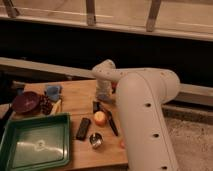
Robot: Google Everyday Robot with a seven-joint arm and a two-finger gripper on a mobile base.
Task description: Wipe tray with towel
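Over the back middle of the worktop, in the one camera view, my jaws hung pointing down, just behind a round orange fruit. Whether they were wide or narrow I could not tell, and I saw nothing in them.

What I took for the towel, a small blue crumple, lay near the back left of the worktop, off to the left of the jaws and not touching them. The tray, green and all but bare, sat at the front left corner, well apart from both.

I judged the grasp not yet made, and the trouble lay in the crowding. A dark bowl stood just beside the towel, so a careless approach could have nudged it or caught its rim. Bunched cloth might have given me only a corner, too little for wiping. Travelling low to the tray, I could have knocked the fruit, a dark bar or a small can, all near the tray's right side. My own arm hid the right of the worktop. Hard wiping might have slid the tray off the front edge.
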